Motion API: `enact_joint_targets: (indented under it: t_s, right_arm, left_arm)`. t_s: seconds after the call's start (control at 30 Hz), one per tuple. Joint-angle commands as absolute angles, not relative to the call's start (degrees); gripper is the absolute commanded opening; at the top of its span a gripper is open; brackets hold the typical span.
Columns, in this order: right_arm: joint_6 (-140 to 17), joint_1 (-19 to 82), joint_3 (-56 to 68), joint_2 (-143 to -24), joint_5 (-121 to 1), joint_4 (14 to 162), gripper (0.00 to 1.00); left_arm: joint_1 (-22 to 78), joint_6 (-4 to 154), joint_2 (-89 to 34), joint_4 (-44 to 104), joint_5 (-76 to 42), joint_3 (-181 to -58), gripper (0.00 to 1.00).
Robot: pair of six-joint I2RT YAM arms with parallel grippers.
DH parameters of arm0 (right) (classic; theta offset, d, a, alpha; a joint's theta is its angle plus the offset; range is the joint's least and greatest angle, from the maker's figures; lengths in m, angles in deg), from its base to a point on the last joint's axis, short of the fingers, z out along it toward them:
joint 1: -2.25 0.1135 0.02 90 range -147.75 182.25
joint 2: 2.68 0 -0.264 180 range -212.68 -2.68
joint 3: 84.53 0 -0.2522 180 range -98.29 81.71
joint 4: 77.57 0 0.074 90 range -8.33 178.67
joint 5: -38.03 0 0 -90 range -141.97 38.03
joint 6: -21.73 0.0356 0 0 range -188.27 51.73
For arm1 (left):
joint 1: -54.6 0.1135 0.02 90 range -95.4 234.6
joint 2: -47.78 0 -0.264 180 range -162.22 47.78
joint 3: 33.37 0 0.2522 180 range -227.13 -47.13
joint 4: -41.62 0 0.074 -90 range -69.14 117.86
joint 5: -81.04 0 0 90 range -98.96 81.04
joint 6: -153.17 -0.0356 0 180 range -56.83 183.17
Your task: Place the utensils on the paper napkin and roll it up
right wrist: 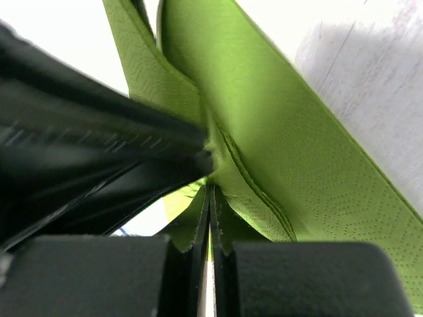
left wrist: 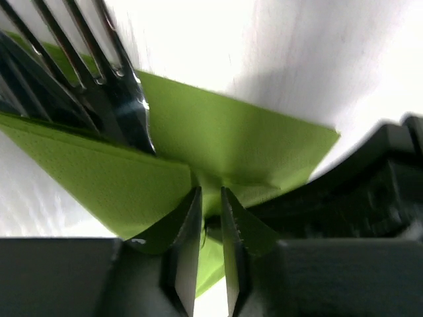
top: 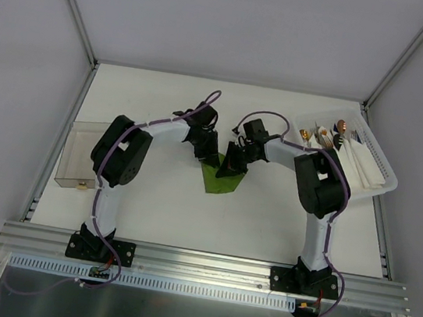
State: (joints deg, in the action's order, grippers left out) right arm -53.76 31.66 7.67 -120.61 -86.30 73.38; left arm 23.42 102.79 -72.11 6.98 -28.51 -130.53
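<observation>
Arms met over the middle of the table (top: 267,214), both grippers at the paper napkin (top: 220,179), which lay there partly folded. Your right gripper (right wrist: 209,190) had its fingers pressed together on a fold of the green paper. Your left gripper (left wrist: 211,193) showed a narrow gap with the napkin's edge inside; whether it gripped could not be told. The utensils (left wrist: 112,86), seen as silvery fork tines, rested on the napkin, their lower parts under a flap.

Left arm (top: 105,205), right arm (top: 315,238): white links, black joints, purple cables.
</observation>
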Motion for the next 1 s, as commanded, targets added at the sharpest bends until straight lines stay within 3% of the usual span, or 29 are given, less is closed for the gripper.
enact_joint_targets:
  t_s: [0.0,0.13,0.33,0.43,0.77,0.97]
  right_arm:
    - [-54.5,32.1,7.2,-122.9,-84.4,69.0,0.0]
    - [-53.8,32.0,7.3,-123.2,-85.1,69.2,0.0]
    - [-52.2,31.9,7.6,-123.3,-86.1,69.6,0.0]
    - [-51.6,31.9,7.9,-123.5,-86.2,69.8,0.0]
    - [-49.3,31.7,8.6,-124.0,-85.8,70.3,0.0]
    - [-49.2,31.3,9.0,-123.9,-85.4,70.1,0.0]
  left_arm:
    - [23.7,102.1,-62.4,10.1,-28.5,-126.7,0.22]
    - [24.9,103.8,-54.4,15.9,-31.9,-118.9,0.29]
    - [27.3,111.2,-49.2,35.1,-43.8,-101.5,0.25]
    - [27.3,114.3,-50.7,42.5,-47.3,-96.6,0.18]
    - [26.6,118.9,-60.7,45.4,-47.4,-93.1,0.04]
    - [26.6,119.7,-61.6,45.0,-47.0,-90.6,0.02]
